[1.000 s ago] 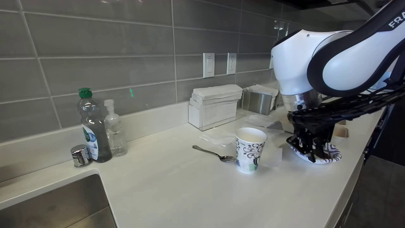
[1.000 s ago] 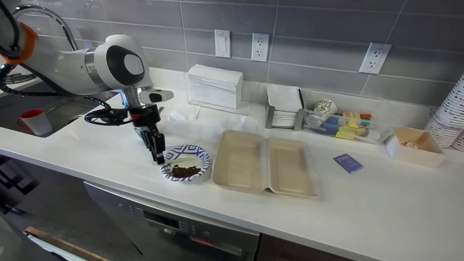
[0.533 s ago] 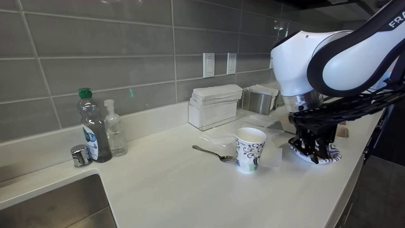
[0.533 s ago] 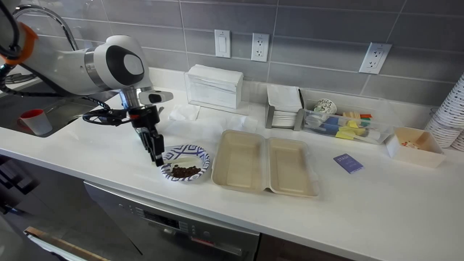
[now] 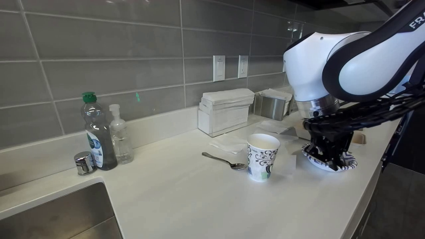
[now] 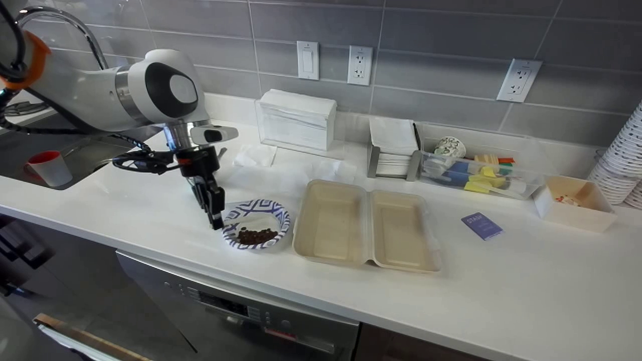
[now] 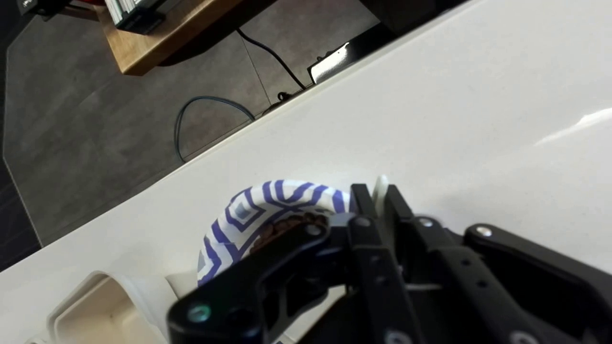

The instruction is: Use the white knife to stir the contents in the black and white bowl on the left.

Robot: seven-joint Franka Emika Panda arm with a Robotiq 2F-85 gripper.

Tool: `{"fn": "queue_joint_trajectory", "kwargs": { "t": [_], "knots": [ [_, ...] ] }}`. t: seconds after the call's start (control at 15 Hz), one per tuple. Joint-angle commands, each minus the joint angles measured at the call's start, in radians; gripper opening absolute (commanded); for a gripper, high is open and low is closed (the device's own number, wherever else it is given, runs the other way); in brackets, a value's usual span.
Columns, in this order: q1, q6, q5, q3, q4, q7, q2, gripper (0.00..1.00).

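Gripping white knife between jaws, beside rim of blue-patterned bowl; bowl rests on worktop, dark brown bits inside, open tan box just beside it. Paper cup stands upright, apart.

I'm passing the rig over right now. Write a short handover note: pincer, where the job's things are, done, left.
Pincer: shut on what looks like the white knife, by the edge of the patterned bowl.
Knife: pale; how far it reaches into the bowl is hard to see.
Bowl: on the counter beside the open takeout box; brown contents lie toward one side.
Done: knife apparently gripped; whether any stirring has happened can't be told.
Left: stir the contents.
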Motion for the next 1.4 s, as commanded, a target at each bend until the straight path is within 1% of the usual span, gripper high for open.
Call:
{"fn": "queue_joint_trajectory", "kwargs": {
  "t": [0.0,0.13,0.2,0.27,0.47,0.73,0.87,1.0,1.27,1.33],
  "knots": [
    [0.016,-0.024,0.002,-0.014,0.006,0.017,0.006,0.06],
    [0.015,-0.027,0.004,-0.016,0.007,0.016,0.004,0.00],
    [0.015,-0.028,0.004,-0.017,0.007,0.016,0.002,0.02],
    [0.015,-0.030,0.005,-0.019,0.008,0.016,0.000,0.01],
    [0.016,-0.032,0.012,-0.022,0.007,0.010,-0.016,0.01],
    [0.017,-0.052,0.046,-0.026,0.011,-0.012,-0.062,0.01],
    [0.018,-0.091,0.111,-0.038,0.022,-0.064,-0.083,0.01],
    [0.007,-0.131,0.201,-0.067,0.030,-0.132,-0.124,0.01],
    [-0.027,-0.290,0.367,-0.147,0.078,-0.284,-0.217,0.01],
    [-0.043,-0.330,0.389,-0.165,0.090,-0.296,-0.230,0.01]
  ]
}}
